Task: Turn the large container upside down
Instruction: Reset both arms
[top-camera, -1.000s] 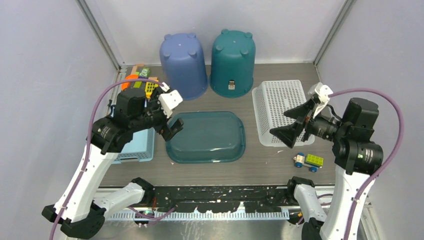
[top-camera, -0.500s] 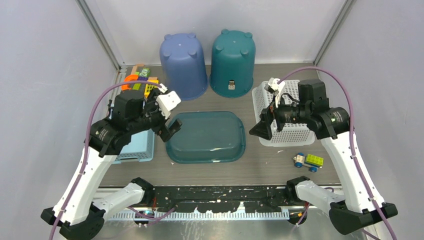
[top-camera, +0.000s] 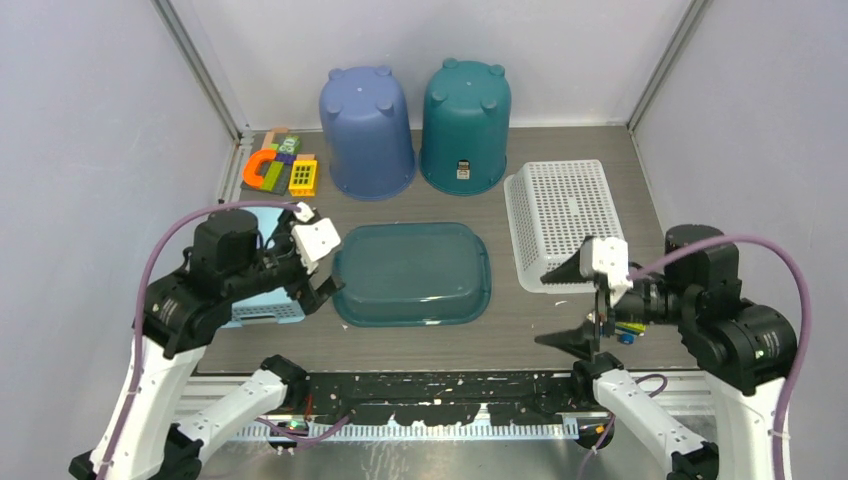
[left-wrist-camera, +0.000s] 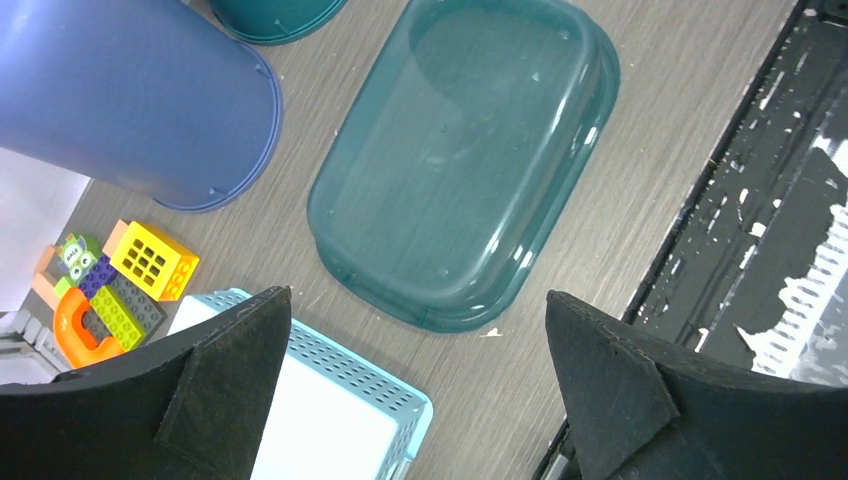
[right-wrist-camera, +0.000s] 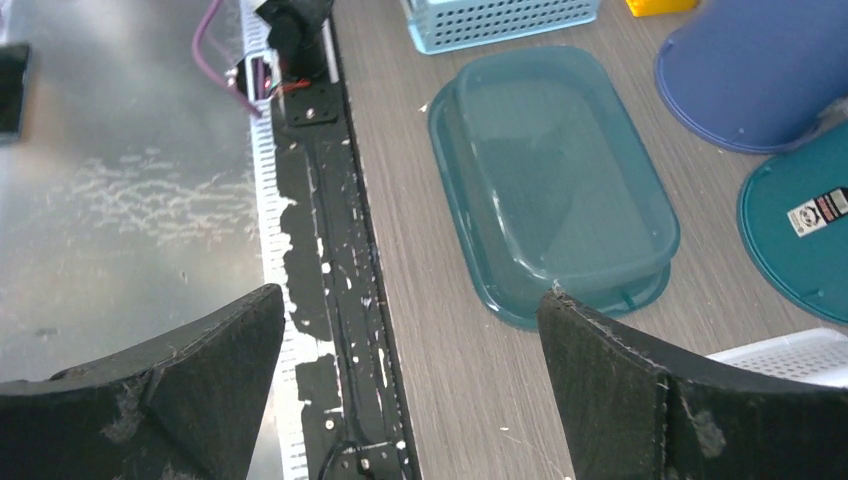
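The large container (top-camera: 410, 275) is a dark teal rectangular tub in the middle of the table; its flat bottom seems to face up, with the wider rim on the wood. It also fills the upper part of the left wrist view, container (left-wrist-camera: 465, 150), and shows in the right wrist view, container (right-wrist-camera: 555, 180). My left gripper (top-camera: 308, 268) hovers open just left of the tub, touching nothing. My right gripper (top-camera: 568, 305) is open over the near right of the table, apart from the tub. Both are empty, as the left gripper (left-wrist-camera: 417, 300) and the right gripper (right-wrist-camera: 410, 293) show.
An upturned blue bucket (top-camera: 367, 130) and a teal bucket (top-camera: 465, 125) stand at the back. A white perforated basket (top-camera: 562, 220) lies at the right, a light blue basket (top-camera: 265, 305) under my left arm. Toy bricks (top-camera: 280, 172) lie back left, a toy car (top-camera: 622, 322) near right.
The left gripper drew back toward the near left, away from the tub. The right arm swung off the white basket down to the near edge. Both stayed open.
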